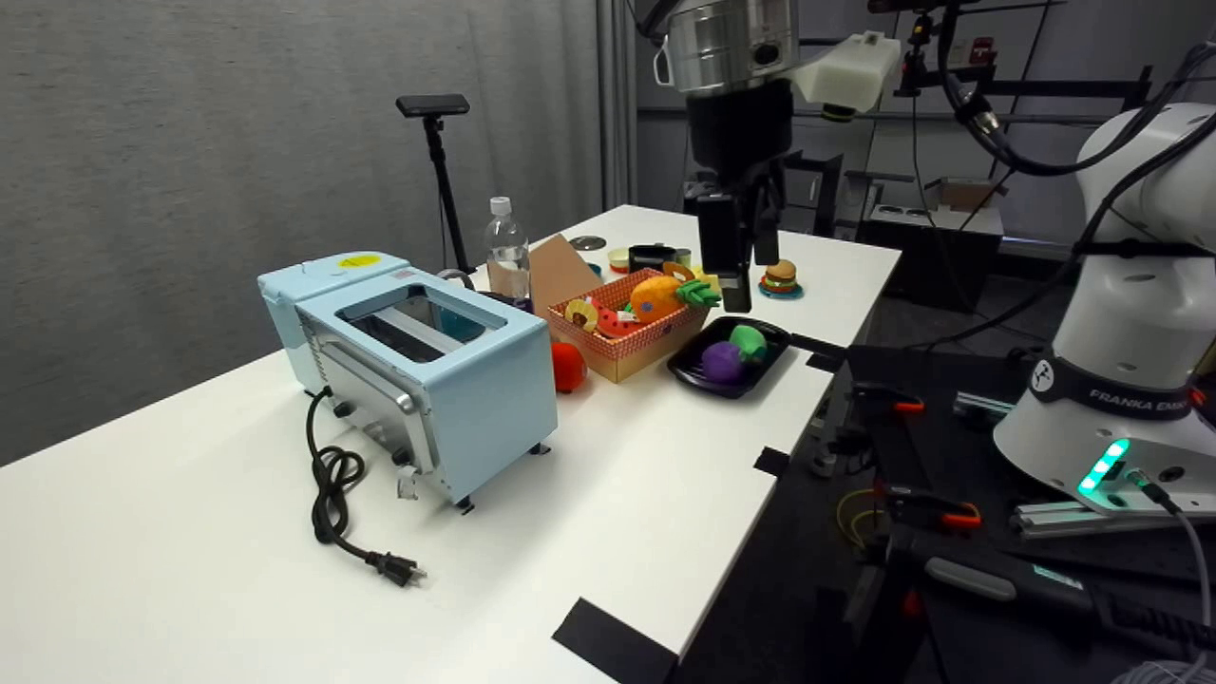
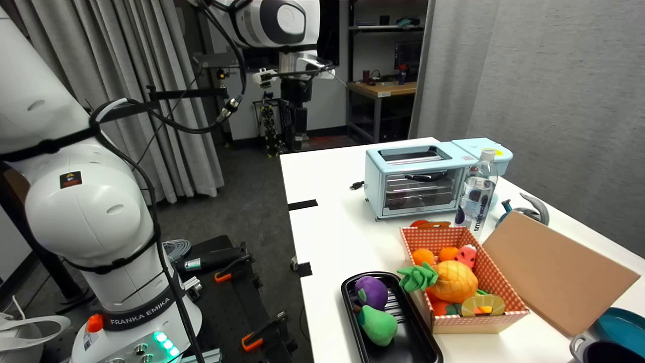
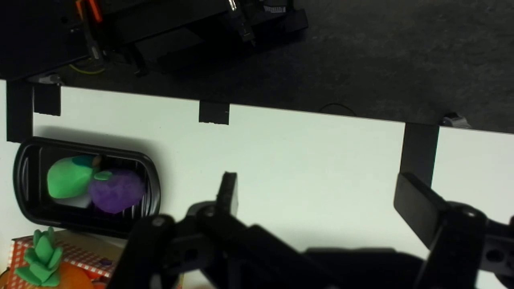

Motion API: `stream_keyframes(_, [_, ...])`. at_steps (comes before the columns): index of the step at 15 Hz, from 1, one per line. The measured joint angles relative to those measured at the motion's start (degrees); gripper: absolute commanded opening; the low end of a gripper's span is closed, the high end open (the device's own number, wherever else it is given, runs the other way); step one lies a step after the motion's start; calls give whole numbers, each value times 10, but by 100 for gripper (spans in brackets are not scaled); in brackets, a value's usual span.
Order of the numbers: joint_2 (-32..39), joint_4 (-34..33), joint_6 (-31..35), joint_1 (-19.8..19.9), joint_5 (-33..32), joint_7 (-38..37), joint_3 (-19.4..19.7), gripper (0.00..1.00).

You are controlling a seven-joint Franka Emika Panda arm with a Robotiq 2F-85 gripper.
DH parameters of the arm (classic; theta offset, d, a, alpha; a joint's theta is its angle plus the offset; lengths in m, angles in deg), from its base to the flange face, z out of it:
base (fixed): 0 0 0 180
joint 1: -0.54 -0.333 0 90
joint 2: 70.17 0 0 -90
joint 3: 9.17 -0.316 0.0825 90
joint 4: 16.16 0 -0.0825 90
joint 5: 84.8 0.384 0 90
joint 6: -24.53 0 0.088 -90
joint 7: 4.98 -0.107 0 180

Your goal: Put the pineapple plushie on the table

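Note:
The orange pineapple plushie with green leaves (image 1: 657,298) lies in a red-checked basket (image 1: 632,344), leaves over the rim. It also shows in an exterior view (image 2: 453,281) and at the lower left of the wrist view (image 3: 74,277), partly cut off. The basket stands on the long white table (image 1: 589,532), which also shows in the wrist view (image 3: 313,156). My gripper (image 3: 315,194) is open and empty, fingers wide apart, above the white top. It hangs well above the table, apart from the plushie, in both exterior views (image 1: 749,285) (image 2: 298,143).
A black tray (image 2: 403,327) with a purple plushie (image 2: 372,292) and a green plushie (image 2: 378,325) sits beside the basket. A blue toaster (image 1: 494,380), a water bottle (image 2: 476,194), a brown board (image 2: 559,272) and a toy burger (image 1: 780,275) stand around. The table edge borders the black floor.

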Motion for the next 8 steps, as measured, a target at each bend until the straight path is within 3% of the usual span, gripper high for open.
stream_keyframes(8, [35, -8, 22, 4, -7, -1, 7, 100])
